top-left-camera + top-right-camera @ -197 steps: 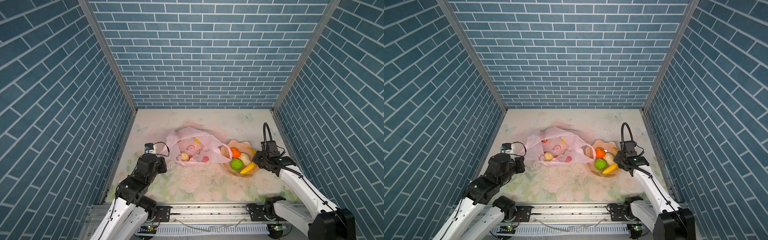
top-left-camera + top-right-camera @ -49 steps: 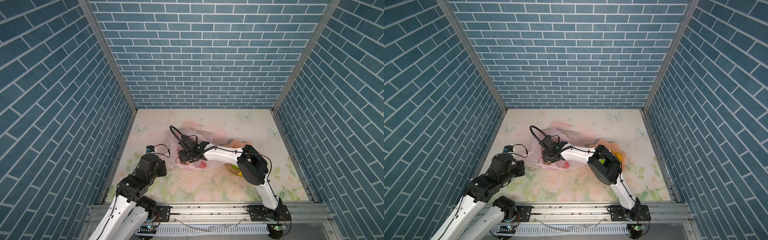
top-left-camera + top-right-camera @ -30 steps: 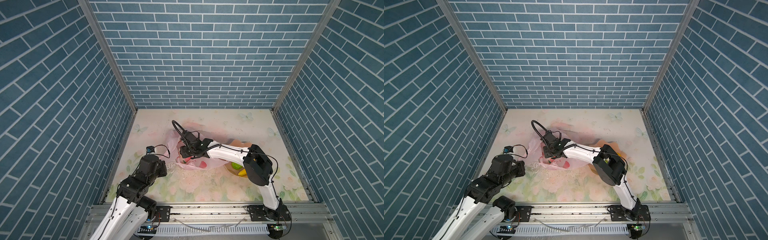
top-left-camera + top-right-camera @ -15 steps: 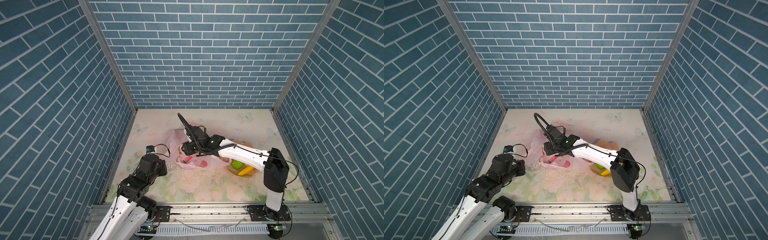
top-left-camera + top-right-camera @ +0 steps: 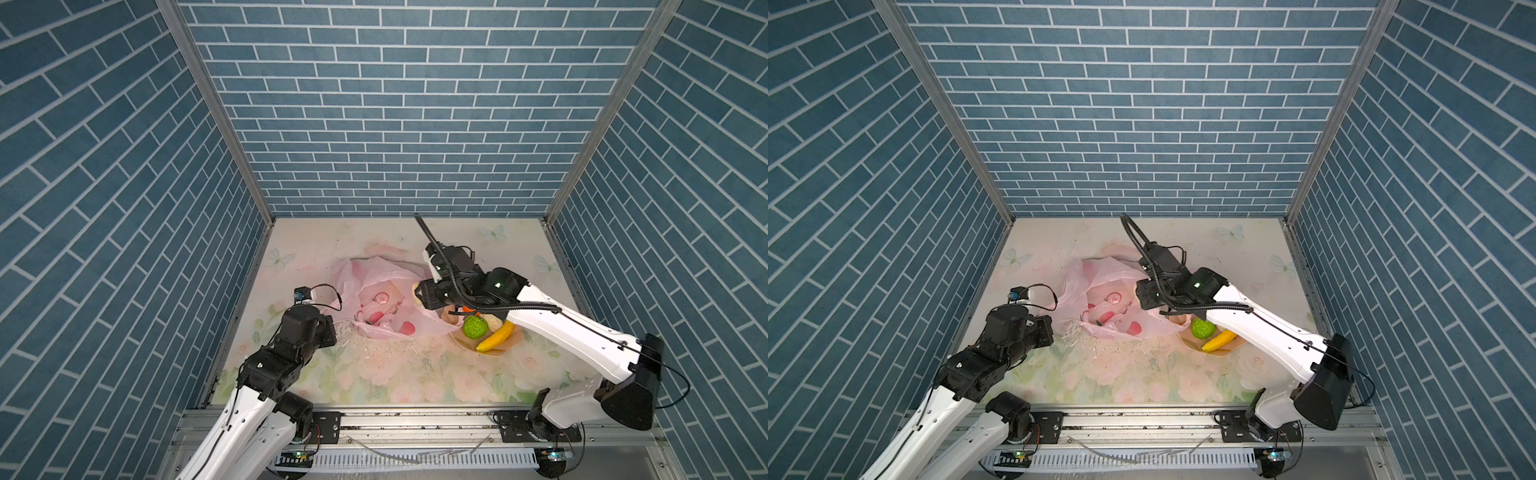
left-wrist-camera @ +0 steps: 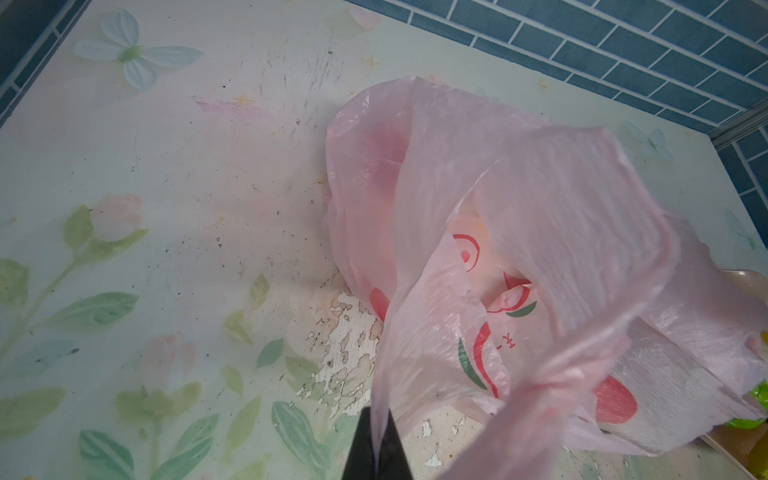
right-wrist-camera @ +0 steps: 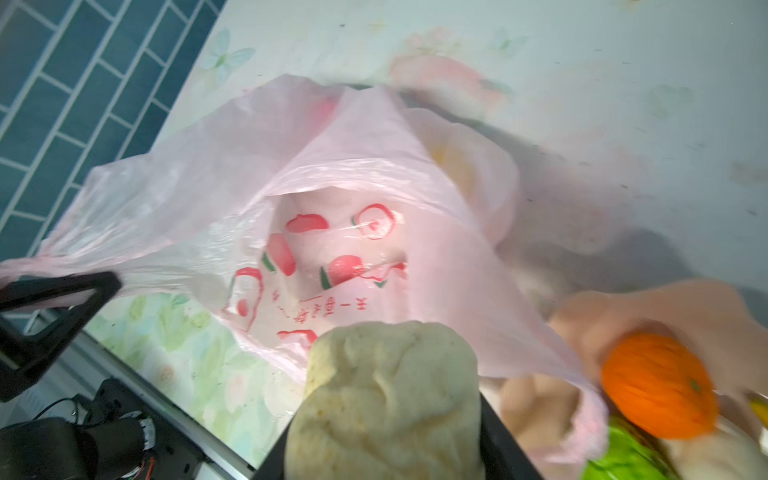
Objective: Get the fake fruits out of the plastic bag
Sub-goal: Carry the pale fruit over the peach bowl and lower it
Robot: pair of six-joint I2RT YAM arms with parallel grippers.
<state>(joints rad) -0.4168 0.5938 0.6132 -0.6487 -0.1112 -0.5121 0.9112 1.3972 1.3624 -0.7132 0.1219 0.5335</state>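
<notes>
We see the left claw (image 6: 376,440) pinched shut on a strip of the bag (image 6: 540,232), which lies mid-table. The right claw (image 7: 386,451), half-wide, grips a cream lump (image 7: 386,386) above the bag's edge, beside the bowl (image 7: 665,307). Shapes inside the bag show only as dim red and yellow blurs. We cannot read its red characters (image 7: 332,309).

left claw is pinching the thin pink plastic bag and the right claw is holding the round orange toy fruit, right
Not quite: the right claw holds a cream-white lumpy toy fruit, not the orange one. The right wrist view shows the round orange fruit sitting loose in the peach-coloured bowl. The left claw does pinch the thin pink plastic bag.
</notes>
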